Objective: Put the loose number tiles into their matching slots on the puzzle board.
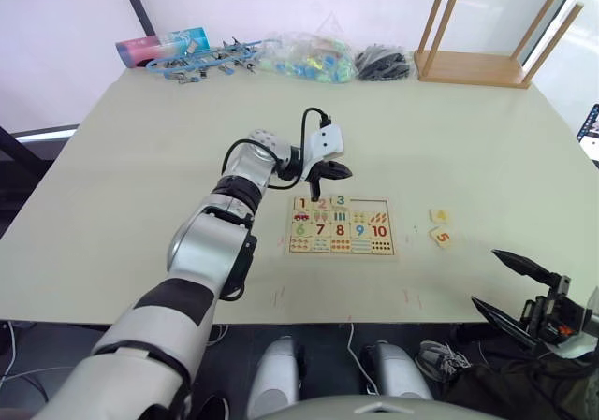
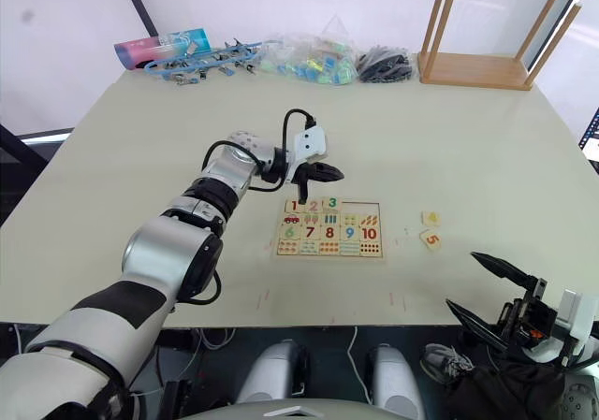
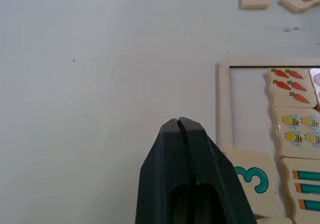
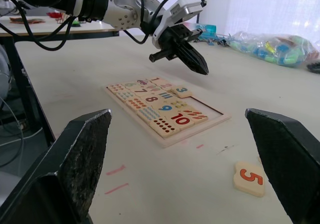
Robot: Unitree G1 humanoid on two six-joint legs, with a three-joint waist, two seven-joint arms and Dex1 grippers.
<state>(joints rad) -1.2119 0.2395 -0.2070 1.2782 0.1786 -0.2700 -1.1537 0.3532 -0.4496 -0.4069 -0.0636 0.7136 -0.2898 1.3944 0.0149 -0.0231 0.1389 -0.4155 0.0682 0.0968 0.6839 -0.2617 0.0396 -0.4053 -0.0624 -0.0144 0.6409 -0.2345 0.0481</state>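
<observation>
Left gripper [image 4: 199,67] over the top row of the puzzle board [image 1: 342,225], fingers pressed together, nothing held.

We see tiles 1 [image 1: 302,202] and 2 seated in the top row, the 3 resting on the frame's edge right beside the fingertips. Tiles 4 [image 1: 438,216] and 5 [image 4: 250,177] lie loose on the table [image 1: 140,158], well beyond the board's far end from that gripper. Right gripper [image 1: 510,287] hangs off the table's near edge, fingers wide apart, the 5 near it.
</observation>
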